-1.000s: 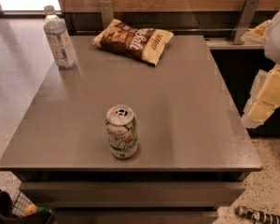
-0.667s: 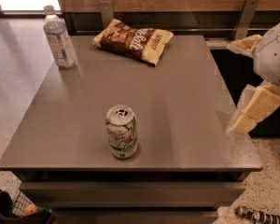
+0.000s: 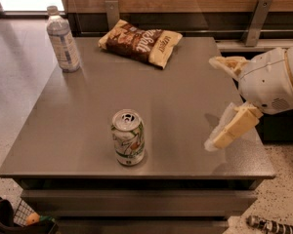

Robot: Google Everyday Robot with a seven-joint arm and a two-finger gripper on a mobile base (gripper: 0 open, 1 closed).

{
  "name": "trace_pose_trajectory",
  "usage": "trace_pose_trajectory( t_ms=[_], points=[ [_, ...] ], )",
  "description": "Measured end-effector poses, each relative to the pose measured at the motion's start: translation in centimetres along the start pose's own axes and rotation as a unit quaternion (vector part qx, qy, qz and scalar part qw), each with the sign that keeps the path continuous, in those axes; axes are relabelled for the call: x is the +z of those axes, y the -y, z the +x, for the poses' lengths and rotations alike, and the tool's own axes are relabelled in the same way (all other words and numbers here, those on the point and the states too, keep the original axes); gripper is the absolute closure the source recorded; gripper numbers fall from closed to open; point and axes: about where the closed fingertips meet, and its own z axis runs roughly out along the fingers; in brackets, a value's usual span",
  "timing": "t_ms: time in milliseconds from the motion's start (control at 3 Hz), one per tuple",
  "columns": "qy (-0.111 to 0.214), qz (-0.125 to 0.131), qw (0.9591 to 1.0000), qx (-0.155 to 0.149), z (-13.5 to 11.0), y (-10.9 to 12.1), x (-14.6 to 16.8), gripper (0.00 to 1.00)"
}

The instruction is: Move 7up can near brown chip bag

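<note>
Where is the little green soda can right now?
The 7up can stands upright near the front edge of the table, far from the brown chip bag at the back. The gripper hovers open at the table's right edge.

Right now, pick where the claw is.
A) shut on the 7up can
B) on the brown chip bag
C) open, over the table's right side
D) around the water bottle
C: the claw hangs open over the table's right side, touching nothing; the 7up can stands alone near the front.
</note>
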Motion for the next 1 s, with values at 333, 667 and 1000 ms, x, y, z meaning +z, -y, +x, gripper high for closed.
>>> trace_pose_trajectory(
  t_ms=[333,667,1000],
  points=[
    [0.009,-0.001,1.0,0.002,-0.6,-0.1,0.0,0.0],
    [0.012,0.003,0.9999,0.002,-0.8,0.0,0.0,0.0],
    [0.037,0.003,0.9993,0.0,-1.3,-1.0,1.9,0.0]
  ],
)
